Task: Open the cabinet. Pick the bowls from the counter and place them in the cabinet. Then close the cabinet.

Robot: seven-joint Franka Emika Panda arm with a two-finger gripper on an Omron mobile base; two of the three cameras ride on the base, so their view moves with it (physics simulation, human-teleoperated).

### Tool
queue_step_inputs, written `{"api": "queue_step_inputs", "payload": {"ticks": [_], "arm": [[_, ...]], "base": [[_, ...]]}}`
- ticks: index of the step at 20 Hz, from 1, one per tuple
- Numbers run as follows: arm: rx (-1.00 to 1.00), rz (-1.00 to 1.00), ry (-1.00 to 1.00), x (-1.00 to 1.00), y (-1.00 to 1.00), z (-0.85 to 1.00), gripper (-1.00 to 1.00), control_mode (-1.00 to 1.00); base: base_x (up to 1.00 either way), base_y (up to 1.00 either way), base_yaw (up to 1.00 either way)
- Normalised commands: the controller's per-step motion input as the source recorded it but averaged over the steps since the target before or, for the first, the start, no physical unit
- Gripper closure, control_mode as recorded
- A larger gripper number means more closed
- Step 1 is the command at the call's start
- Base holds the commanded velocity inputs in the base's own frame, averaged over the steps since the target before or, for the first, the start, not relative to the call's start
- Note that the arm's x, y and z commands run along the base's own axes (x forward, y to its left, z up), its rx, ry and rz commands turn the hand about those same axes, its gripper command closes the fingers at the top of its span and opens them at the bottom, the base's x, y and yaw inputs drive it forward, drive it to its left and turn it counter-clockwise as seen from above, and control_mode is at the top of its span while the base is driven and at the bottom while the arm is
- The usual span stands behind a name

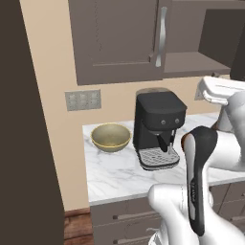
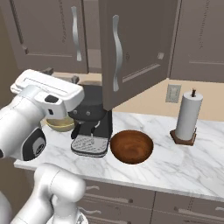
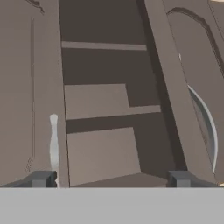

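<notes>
Two bowls sit on the counter (image 2: 192,162): the olive-yellow bowl (image 1: 110,137) at centre left of the left base view, the reddish-brown bowl (image 2: 131,146) at centre of the right base view, a coffee machine (image 1: 157,129) between them. The cabinet (image 3: 105,113) has its right door (image 2: 131,48) swung open. The gripper (image 3: 111,178), fingers apart and empty, faces the shelf.

Beige wall (image 1: 52,57), grey switch plate (image 1: 83,100)
</notes>
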Motion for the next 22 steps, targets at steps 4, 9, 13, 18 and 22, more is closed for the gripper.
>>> {"api": "queue_step_inputs", "payload": {"ticks": [4, 9, 13, 18, 22], "arm": [[0.07, -0.01, 0.00, 0.13, -0.36, -0.01, -1.00, -1.00], [0.00, -0.01, 0.00, 0.41, -0.31, -0.10, -1.00, -1.00], [0.06, 0.00, 0.00, 0.58, -0.53, -0.18, -1.00, -1.00], [0.13, -0.03, 0.00, 0.39, -0.93, -0.21, -1.00, -1.00], [0.17, -0.08, 0.00, 0.25, -1.00, -0.24, -1.00, -1.00]], "base": [[0.00, 0.00, 0.00], [0.00, 0.00, 0.00], [0.00, 0.00, 0.00], [0.00, 0.00, 0.00], [0.00, 0.00, 0.00]]}}
